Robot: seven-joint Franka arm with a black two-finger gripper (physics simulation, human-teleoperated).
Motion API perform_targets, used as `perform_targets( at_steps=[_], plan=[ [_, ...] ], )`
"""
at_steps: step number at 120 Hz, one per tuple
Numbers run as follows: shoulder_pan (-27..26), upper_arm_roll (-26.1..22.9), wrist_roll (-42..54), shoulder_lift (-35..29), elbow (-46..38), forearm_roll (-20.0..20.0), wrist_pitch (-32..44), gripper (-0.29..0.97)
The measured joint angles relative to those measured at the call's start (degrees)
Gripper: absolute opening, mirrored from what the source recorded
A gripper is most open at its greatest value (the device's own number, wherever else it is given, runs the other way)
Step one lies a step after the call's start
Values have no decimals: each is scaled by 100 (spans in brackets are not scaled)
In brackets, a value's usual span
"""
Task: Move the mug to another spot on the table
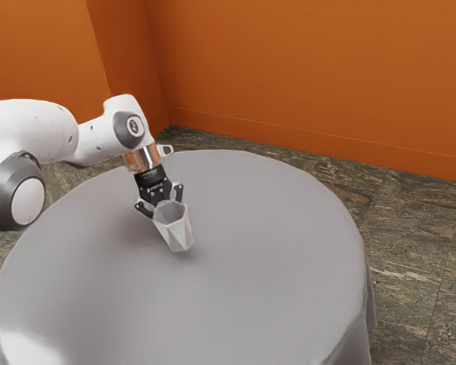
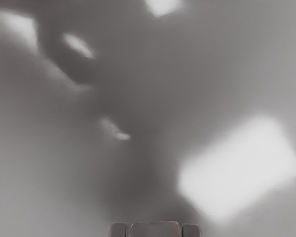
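Orange walls (image 1: 304, 68) close in a corner over a mottled stone-tile floor (image 1: 418, 228). A round counter under a smooth grey cloth (image 1: 273, 289) takes up most of the room. The white seven-joint arm (image 1: 53, 137) comes in from the exterior view's left, its wrist bent down and leaning toward the exterior view's right.

The pale grey faceted mug (image 1: 176, 226) sits left of the counter's middle. It is tipped in line with the hand, its base at or just above the cloth, I cannot tell which. It looks rigid, light and hard-glazed, so probably slippery and liable to chip if dropped. The rim, taken across the flat facets, seems the surest hold.

The black two-finger gripper (image 1: 161, 201) points down at a slant, and its fingers (image 1: 144, 208) are drawn in behind the mug, holding it on the side hidden from the exterior view.
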Motion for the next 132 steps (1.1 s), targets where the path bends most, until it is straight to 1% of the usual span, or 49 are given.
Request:
perform_targets(
  at_steps=[60, 78, 91, 109, 132],
  plan=[
    [29, 44, -54, 147, -4, 8, 176, -7],
    [32, 50, -32, 150, -15, -60, 199, 26],
    [30, 51, -14, 153, -15, -82, 209, 43],
    [35, 51, 9, 151, -16, -61, 327, 55],
    [36, 51, 76, 156, -16, 99, 661, 63]
  ],
)
